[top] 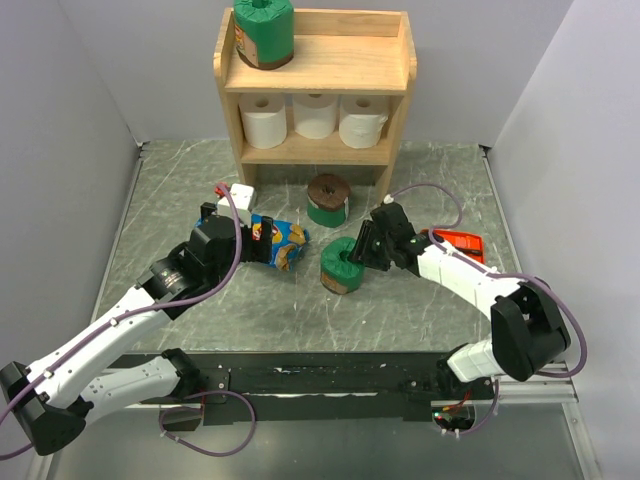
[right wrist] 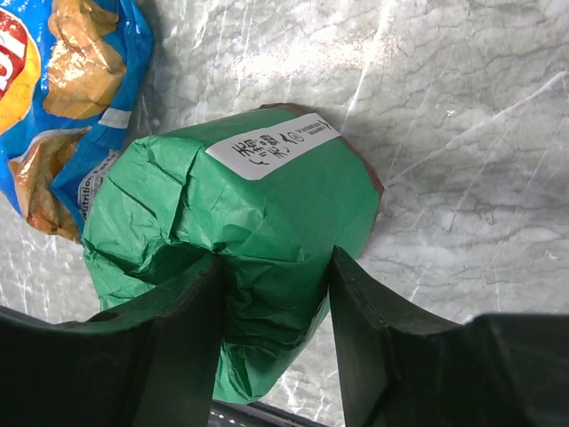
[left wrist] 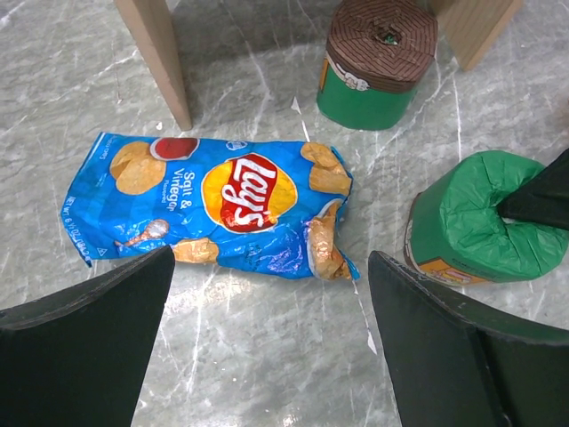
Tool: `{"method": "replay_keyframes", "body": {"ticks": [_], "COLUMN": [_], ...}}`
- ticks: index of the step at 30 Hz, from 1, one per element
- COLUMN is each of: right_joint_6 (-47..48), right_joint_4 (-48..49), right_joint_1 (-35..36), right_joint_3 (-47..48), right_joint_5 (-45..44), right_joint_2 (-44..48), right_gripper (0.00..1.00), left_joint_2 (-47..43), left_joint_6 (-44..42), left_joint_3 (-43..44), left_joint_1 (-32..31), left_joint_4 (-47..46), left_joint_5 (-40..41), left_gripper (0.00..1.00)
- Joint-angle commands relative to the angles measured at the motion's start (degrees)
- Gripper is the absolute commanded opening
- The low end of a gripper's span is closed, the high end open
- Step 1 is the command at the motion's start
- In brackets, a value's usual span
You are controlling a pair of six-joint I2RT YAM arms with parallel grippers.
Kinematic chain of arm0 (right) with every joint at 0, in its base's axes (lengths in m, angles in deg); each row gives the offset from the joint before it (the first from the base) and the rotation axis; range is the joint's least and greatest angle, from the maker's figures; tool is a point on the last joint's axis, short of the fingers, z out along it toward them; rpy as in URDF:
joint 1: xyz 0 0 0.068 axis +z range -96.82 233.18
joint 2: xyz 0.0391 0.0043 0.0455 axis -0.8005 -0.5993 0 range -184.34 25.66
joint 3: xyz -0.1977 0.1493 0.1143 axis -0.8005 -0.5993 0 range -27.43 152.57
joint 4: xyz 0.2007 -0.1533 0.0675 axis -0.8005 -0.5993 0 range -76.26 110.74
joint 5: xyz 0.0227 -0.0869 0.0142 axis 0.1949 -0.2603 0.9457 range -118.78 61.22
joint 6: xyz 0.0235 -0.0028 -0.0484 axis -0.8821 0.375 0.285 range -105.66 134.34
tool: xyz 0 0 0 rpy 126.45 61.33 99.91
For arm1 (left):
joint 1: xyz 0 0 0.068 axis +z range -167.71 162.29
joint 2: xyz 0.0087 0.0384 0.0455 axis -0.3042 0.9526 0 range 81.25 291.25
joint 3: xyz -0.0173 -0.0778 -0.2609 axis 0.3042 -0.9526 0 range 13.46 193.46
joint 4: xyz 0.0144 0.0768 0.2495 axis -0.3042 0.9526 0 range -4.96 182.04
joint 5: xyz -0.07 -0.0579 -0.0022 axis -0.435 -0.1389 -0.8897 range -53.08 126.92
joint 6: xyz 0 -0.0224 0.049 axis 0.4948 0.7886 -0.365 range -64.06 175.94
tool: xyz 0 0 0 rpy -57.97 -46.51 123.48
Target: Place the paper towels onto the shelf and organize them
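Black fingers (right wrist: pixel 178 329) of the right tool (right wrist: pixel 276 262) in close-up, closed on a crumpled green-wrapped paper towel roll (right wrist: pixel 267 178), wrapper pinched and creased between them, white label strip uppermost. Gripped roll down on the grey marbled table (top: pixel 180 200), right of centre, just beside one end of the chip bag and well apart from the shelf.

Light-wood two-tier shelf (top: pixel 330 70) at the far edge of the table, against the back wall. On its rimmed top board, at the left end, an upright green-wrapped roll (top: pixel 264 32). On the lower tier, side by side in a row, three plain white rolls, hollow cores showing: left white roll (top: pixel 265 122), middle white roll (top: pixel 316 113), right white roll (top: pixel 362 120).

Blue crinkly chip bag (left wrist: pixel 222 205) flat on the table in front of the shelf's left leg, printed side up. Over it, left tool (left wrist: pixel 271 267), jaws spread wide, gripping nothing, bag just beyond the two fingertips.

Between shelf and gripped roll, a brown-topped green-wrapped roll (top: pixel 327 200), standing upright on the table, brown end up, in front of the shelf and nearer its right leg, touching neither shelf nor bag.

Flat orange package (top: pixel 462 243) on the table at the right, just beside the right arm and partly hidden by it.
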Motion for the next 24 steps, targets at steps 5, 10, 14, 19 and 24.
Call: {"method": "replay_keyframes", "body": {"ticks": [5,10,14,19,24], "right_joint_6": [-0.1,0.0,-0.1,0.1,1.7], "right_joint_4": [-2.3,-3.8,-5.3,-7.3,-12.2], "right_joint_1": [0.8,0.7,0.7,0.7,0.7], "right_joint_3": [4.4,7.6,10.2,16.1,28.9], "right_joint_5": [-0.8,0.2,1.0,1.5,0.9], "right_joint_2": [0.3,2.9,5.4,9.4,10.6], "right_gripper": [0.41,0.38,0.37,0.36,0.36], "left_joint_2": [-1.6,-2.6,-3.2,-3.8,-4.1], "left_joint_6": [0.2,0.5,0.7,0.9,1.0], "left_joint_3": [0.1,-0.3,-0.5,-0.8,-1.0], "left_joint_1": [-0.2,-0.1,-0.1,-0.2,-0.1], "left_joint_4": [-1.4,-1.9,-2.0,-2.3,-2.4], "left_joint_5": [4.0,6.1,7.0,8.7,9.6], "left_gripper": [0.96,0.96,0.96,0.96,0.96]}}
